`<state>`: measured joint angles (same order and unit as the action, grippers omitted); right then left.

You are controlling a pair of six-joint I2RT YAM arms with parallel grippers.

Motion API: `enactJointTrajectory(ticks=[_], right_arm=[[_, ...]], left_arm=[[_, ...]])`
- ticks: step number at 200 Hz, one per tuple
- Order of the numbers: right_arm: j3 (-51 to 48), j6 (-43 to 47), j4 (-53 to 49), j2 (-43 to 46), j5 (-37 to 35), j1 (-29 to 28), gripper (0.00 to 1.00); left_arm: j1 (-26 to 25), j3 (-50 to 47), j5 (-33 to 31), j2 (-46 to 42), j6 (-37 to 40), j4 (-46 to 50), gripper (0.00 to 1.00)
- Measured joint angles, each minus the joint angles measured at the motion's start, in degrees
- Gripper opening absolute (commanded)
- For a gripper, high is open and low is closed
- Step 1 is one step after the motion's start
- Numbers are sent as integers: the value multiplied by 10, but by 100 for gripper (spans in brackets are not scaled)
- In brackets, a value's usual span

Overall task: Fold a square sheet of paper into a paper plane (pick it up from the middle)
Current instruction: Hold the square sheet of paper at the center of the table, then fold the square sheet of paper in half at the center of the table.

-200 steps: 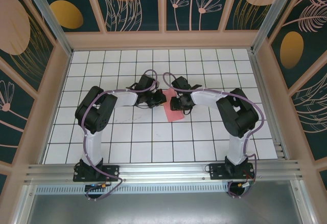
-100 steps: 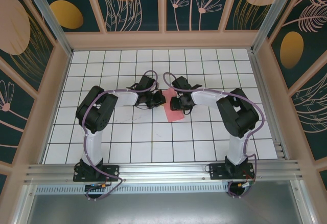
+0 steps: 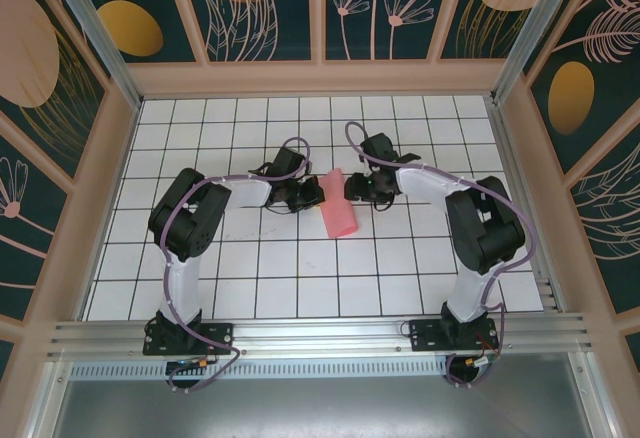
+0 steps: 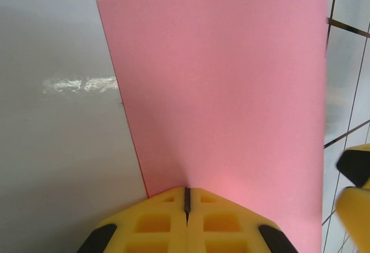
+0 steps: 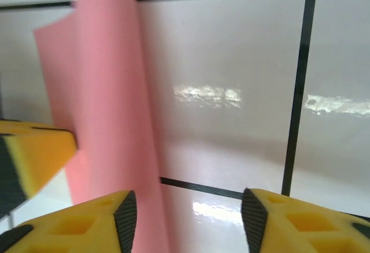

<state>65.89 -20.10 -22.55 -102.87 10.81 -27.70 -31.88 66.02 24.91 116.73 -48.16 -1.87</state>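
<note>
On the white gridded desk (image 3: pixel 250 258), between the arms, the left end effector (image 4: pixel 187 198) presses its closed fingertips down on the pink sheet of paper (image 4: pixel 225 91). The right end effector (image 5: pixel 186 205) stands spread beside it. Light, floppy stuff; I'd grip mid-edge, gently.

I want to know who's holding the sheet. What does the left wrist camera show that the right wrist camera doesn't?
Left wrist view: the left end effector shut, its tips resting on top of the pink paper, whose broad face is seen head-on. Right wrist view: the right end effector with its fingers apart, clamping nothing, and the paper standing curled to its left. Both: the pink paper and the white board with its black grid lines.
</note>
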Motion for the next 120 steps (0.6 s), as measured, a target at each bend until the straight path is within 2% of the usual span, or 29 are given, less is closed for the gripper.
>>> enactJointTrajectory(ticks=[26,49,67,120], right_arm=[[6,13,6,1,52,-2,25],[10,17,14,-2,95,-1,14],[22,17,22,-18,121,-1,10],[40,24,30,-80,174,-1,6]], left_arm=[[0,0,-1,0,0,0,0],[0,0,-1,0,0,0,0],[0,0,-1,0,0,0,0],[-1,0,-3,0,0,1,0]])
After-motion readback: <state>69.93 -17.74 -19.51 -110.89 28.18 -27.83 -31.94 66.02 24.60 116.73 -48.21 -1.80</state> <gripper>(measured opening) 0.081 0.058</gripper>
